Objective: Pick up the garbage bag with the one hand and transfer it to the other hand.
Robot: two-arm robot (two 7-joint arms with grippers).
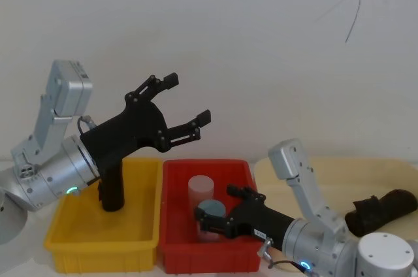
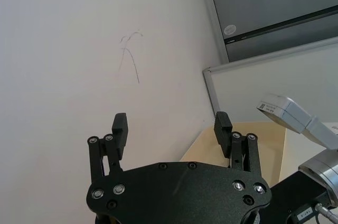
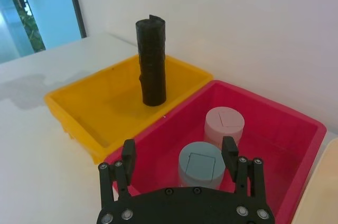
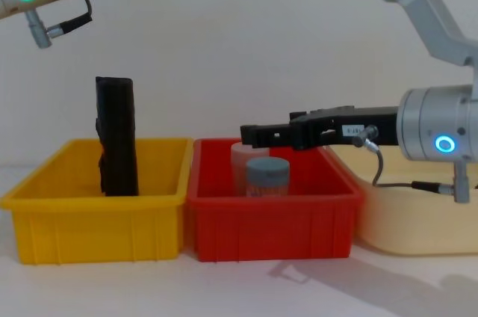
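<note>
- A black roll, the garbage bag (image 1: 112, 189), stands upright on the floor of the yellow bin (image 1: 78, 241), towards the bin's far side, its rimmed top rising clear above the walls
- The left gripper (image 1: 189, 99) hangs in the air above the yellow bin, raised well over the roll and touching nothing; its 2 fingers are spread wide and point up and forward towards the white wall (image 1: 261, 29)
- The right gripper (image 3: 179, 152) reaches in low from the right over the red bin (image 3: 274, 123), which sits directly against the yellow bin's right side; its fingers are spread, gripping nothing, and the blue-capped jar (image 3: 200, 163) stands between their tips as seen from the wrist, though I cannot tell from here whether they touch it
- Just behind the blue-capped jar in the red bin stands a pale pink jar (image 3: 224, 123), the 2 close together
- A second dark roll (image 1: 382, 210) lies on its side on the cream tray (image 1: 339, 176) to the right of the red bin, well apart from the upright roll
- From the chest camera the right arm's wrist ring glows blue and the left arm's glows green, with the left arm high at the upper left corner
</note>
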